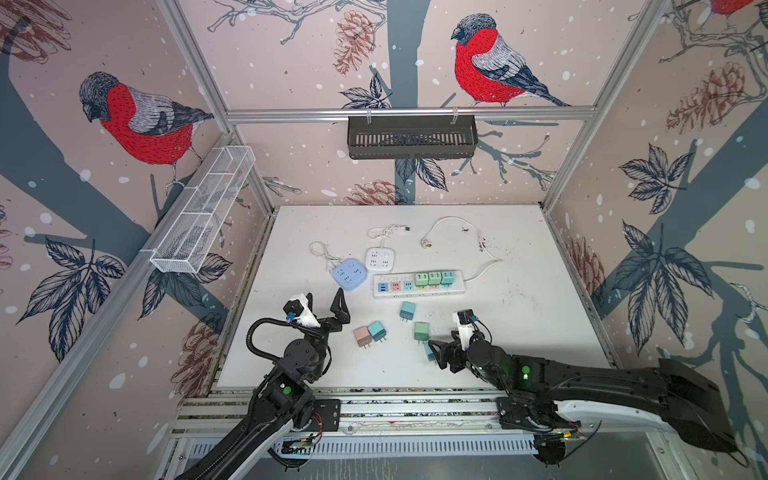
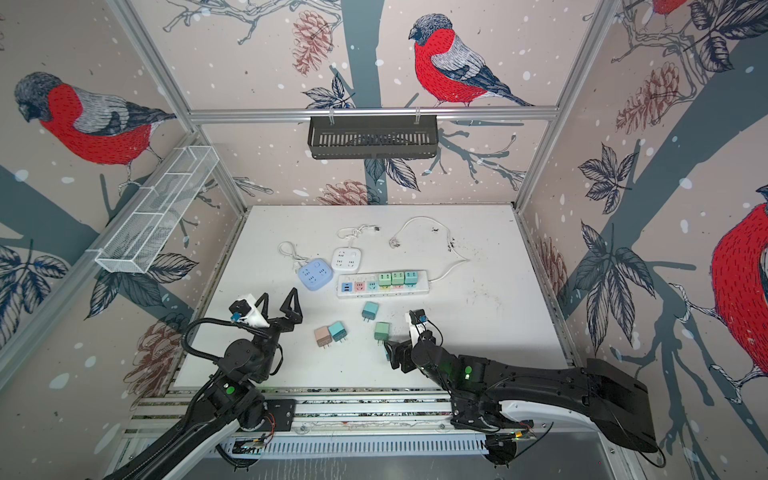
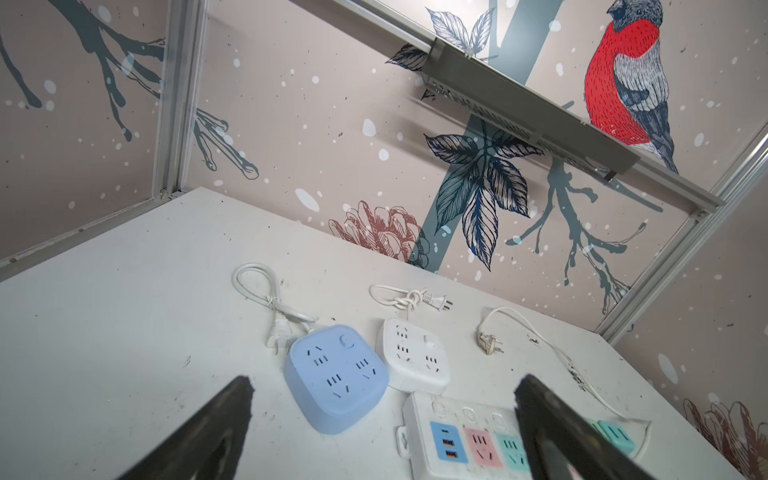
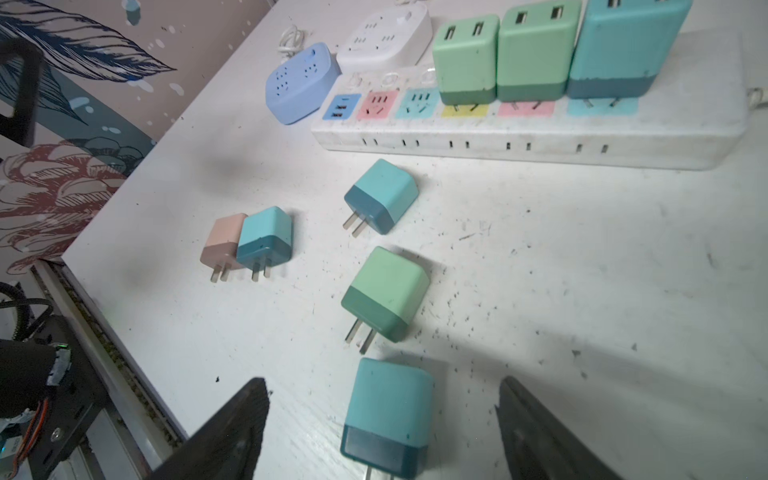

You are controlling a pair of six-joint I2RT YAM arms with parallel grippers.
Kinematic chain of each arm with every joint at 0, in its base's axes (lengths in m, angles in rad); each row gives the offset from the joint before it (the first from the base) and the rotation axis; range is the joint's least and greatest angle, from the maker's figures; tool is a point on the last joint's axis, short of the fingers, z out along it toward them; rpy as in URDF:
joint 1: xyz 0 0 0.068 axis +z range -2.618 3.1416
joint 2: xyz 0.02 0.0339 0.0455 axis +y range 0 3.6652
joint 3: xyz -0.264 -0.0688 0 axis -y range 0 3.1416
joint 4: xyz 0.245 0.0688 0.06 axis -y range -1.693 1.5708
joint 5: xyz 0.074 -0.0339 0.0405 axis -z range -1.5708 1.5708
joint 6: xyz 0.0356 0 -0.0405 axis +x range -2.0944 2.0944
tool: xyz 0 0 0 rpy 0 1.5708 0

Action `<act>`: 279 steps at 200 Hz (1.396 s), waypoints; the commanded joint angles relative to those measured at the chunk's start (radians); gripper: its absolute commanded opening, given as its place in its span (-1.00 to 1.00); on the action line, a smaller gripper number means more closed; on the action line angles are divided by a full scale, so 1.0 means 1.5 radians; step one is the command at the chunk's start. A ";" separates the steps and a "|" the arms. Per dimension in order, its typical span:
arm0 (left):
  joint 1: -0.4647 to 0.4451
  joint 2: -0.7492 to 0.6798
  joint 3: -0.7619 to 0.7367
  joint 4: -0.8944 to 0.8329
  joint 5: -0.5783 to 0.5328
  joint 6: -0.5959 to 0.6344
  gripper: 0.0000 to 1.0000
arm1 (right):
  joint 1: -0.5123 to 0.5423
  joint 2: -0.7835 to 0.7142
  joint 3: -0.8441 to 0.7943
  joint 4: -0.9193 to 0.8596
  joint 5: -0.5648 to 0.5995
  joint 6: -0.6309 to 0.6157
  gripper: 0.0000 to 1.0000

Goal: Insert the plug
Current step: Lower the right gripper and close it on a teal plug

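- Power strip: three plugs seated in it.
- Left fingers: wide apart, holding nothing.
- Right fingers: apart, straddling teal plug on tabletop, gaps either side.

Brightness: we see bright, even, diffuse light on the white table in both top views.
Source: shadows sit under and just beside things, so we read the light as coming from above.
Shadows: soft grey patches lie on the table around the green plug in the right wrist view.
Focus: fingers of the right gripper and fingers of the left gripper look dark and soft-edged to us; the power strip is sharp.
Distortion: we see the frame post lean outward toward the picture's edge.
Glare: a green light on the right arm blooms slightly.
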 commanded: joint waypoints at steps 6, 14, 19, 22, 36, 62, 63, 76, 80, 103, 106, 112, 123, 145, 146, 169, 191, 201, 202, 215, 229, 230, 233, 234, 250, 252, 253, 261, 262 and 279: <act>0.002 0.057 -0.076 0.079 -0.015 0.024 0.96 | 0.009 0.017 0.009 -0.049 0.011 0.016 0.72; 0.002 0.083 -0.067 0.082 0.005 0.026 0.96 | 0.012 0.023 0.012 -0.051 0.003 0.013 0.71; 0.002 0.101 -0.063 0.087 0.014 0.026 0.96 | 0.013 0.028 0.015 -0.053 -0.004 0.008 0.70; 0.002 0.113 -0.061 0.092 0.018 0.026 0.96 | 0.014 0.033 0.018 -0.053 -0.007 0.004 0.70; 0.001 0.167 -0.043 0.100 0.033 0.021 0.96 | 0.014 0.053 0.029 -0.060 -0.017 0.000 0.70; 0.001 0.256 -0.011 0.107 0.026 0.017 0.96 | 0.020 0.114 0.056 -0.046 -0.039 -0.012 0.67; 0.000 0.258 -0.010 0.107 0.026 0.016 0.96 | 0.020 0.114 0.056 -0.046 -0.039 -0.012 0.67; 0.000 0.278 -0.004 0.108 0.025 0.014 0.96 | 0.024 0.146 0.074 -0.050 -0.038 -0.013 0.67; -0.001 0.280 -0.003 0.110 0.026 0.014 0.96 | 0.027 0.155 0.080 -0.054 -0.037 -0.012 0.68; -0.002 0.272 -0.006 0.108 0.029 0.016 0.96 | 0.045 0.194 0.104 -0.083 -0.013 0.001 0.74; -0.002 0.269 -0.007 0.108 0.029 0.016 0.96 | 0.047 0.196 0.105 -0.086 -0.009 0.003 0.74; -0.002 0.264 -0.010 0.107 0.032 0.016 0.96 | 0.049 0.203 0.108 -0.091 -0.005 0.006 0.75; -0.002 0.252 -0.014 0.106 0.030 0.014 0.96 | 0.050 0.214 0.115 -0.102 -0.002 0.010 0.75; -0.002 0.233 -0.021 0.101 0.020 0.010 0.96 | 0.057 0.240 0.127 -0.119 0.004 0.010 0.76; -0.002 0.232 -0.021 0.101 0.019 0.010 0.96 | 0.056 0.241 0.127 -0.119 0.004 0.010 0.76; -0.002 0.219 -0.025 0.096 0.013 0.006 0.96 | 0.062 0.261 0.137 -0.121 0.005 0.012 0.75; -0.002 0.218 -0.025 0.094 0.012 0.006 0.96 | 0.072 0.283 0.146 -0.127 0.013 0.023 0.74; -0.002 0.221 -0.023 0.093 0.012 0.006 0.96 | 0.077 0.292 0.151 -0.135 0.018 0.027 0.71; -0.002 0.221 -0.023 0.093 0.012 0.006 0.96 | 0.078 0.293 0.151 -0.136 0.019 0.028 0.71; -0.002 0.224 -0.022 0.093 0.013 0.005 0.96 | 0.086 0.309 0.159 -0.147 0.028 0.035 0.65; -0.002 0.226 -0.022 0.093 0.011 0.005 0.96 | 0.089 0.327 0.171 -0.167 0.042 0.047 0.55; -0.002 0.226 -0.022 0.093 0.010 0.005 0.96 | 0.089 0.329 0.172 -0.169 0.042 0.047 0.54; -0.002 0.227 -0.022 0.093 0.010 0.005 0.96 | 0.090 0.332 0.175 -0.173 0.046 0.048 0.53; -0.002 0.227 -0.022 0.093 0.009 0.004 0.96 | 0.090 0.334 0.176 -0.175 0.047 0.049 0.52; -0.002 0.227 -0.020 0.091 0.008 0.004 0.96 | 0.092 0.356 0.185 -0.188 0.058 0.052 0.45; -0.002 0.226 -0.021 0.090 0.008 0.004 0.96 | 0.091 0.359 0.187 -0.188 0.060 0.051 0.44; -0.002 0.226 -0.021 0.091 0.008 0.004 0.96 | 0.092 0.360 0.187 -0.189 0.061 0.051 0.43; -0.002 0.225 -0.022 0.090 0.007 0.003 0.96 | 0.091 0.373 0.191 -0.191 0.066 0.054 0.35; -0.002 0.225 -0.022 0.090 0.006 0.003 0.96 | 0.091 0.374 0.192 -0.192 0.067 0.055 0.35; -0.002 0.221 -0.022 0.089 0.009 0.003 0.96 | 0.092 0.393 0.200 -0.200 0.072 0.065 0.21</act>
